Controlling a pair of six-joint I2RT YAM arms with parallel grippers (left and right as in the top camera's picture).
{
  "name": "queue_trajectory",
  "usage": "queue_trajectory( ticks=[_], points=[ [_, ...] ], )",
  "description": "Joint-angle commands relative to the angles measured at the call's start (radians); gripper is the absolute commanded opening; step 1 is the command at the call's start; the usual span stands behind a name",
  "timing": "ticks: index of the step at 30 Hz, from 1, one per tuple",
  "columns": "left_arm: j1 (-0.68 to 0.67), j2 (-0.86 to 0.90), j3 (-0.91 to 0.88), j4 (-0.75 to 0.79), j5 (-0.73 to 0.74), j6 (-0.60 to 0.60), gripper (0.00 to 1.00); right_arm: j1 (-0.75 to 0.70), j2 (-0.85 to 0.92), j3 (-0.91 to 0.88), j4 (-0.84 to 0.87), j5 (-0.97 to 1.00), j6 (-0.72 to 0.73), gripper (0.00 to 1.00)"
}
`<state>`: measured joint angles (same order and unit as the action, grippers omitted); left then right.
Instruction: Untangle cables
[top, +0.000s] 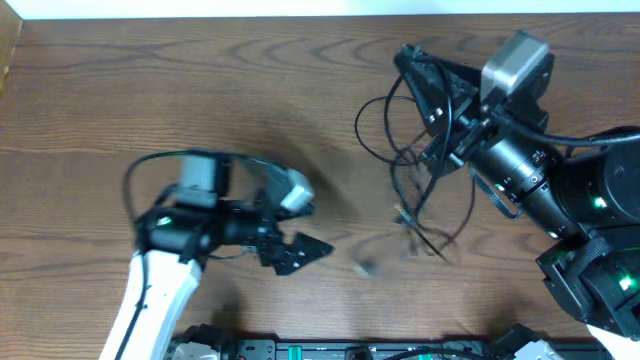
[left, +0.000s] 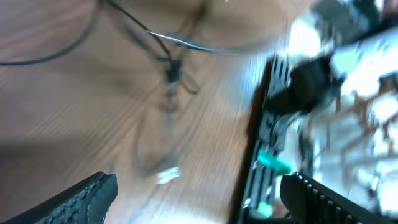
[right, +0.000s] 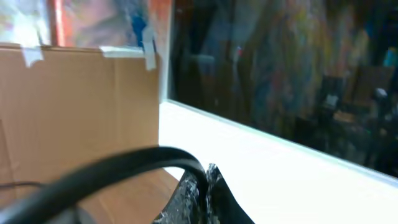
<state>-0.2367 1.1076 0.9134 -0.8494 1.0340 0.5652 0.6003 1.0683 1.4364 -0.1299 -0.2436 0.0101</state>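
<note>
A tangle of thin black cables (top: 412, 225) hangs from my right gripper (top: 407, 62) down to the wooden table. One loop bulges out to the left. A small light plug end (top: 365, 268) lies blurred on the table below the tangle. In the right wrist view my right gripper (right: 207, 182) is shut on a black cable (right: 124, 163) that arcs off to the left. My left gripper (top: 305, 250) is open and empty, well above the table left of the plug. In the left wrist view, strands (left: 169, 41) and the plug (left: 168, 176) lie beyond the open jaws (left: 199, 196).
A black equipment rail (top: 350, 350) runs along the table's front edge and also shows in the left wrist view (left: 261, 130). A cardboard box (right: 74, 112) stands at the far end of the table. A white strip (top: 320, 8) borders the back edge.
</note>
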Motion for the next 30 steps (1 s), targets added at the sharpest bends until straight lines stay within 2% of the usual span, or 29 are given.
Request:
queue_trajectory(
  ticks=[1, 5, 11, 16, 24, 30],
  points=[
    [-0.135, 0.090, 0.024, 0.058, -0.157, 0.097, 0.89, -0.003, -0.031, 0.009, 0.000, -0.056, 0.035, 0.01],
    [-0.214, 0.187, 0.024, 0.176, -0.243, 0.096, 0.89, -0.003, -0.050, 0.009, -0.029, -0.066, 0.038, 0.01],
    [-0.225, 0.277, 0.024, 0.333, -0.242, 0.087, 0.89, -0.003, -0.080, 0.009, -0.065, -0.118, 0.049, 0.01],
    [-0.225, 0.312, 0.024, 0.486, -0.243, 0.017, 0.89, -0.003, -0.095, 0.009, -0.091, -0.198, 0.071, 0.01],
    [-0.225, 0.313, 0.024, 0.617, -0.251, -0.052, 0.89, -0.003, -0.110, 0.009, -0.095, -0.315, 0.110, 0.01],
    [-0.225, 0.313, 0.024, 0.658, -0.250, -0.071, 0.89, -0.003, -0.151, 0.009, -0.076, -0.396, 0.140, 0.01]
  ],
)
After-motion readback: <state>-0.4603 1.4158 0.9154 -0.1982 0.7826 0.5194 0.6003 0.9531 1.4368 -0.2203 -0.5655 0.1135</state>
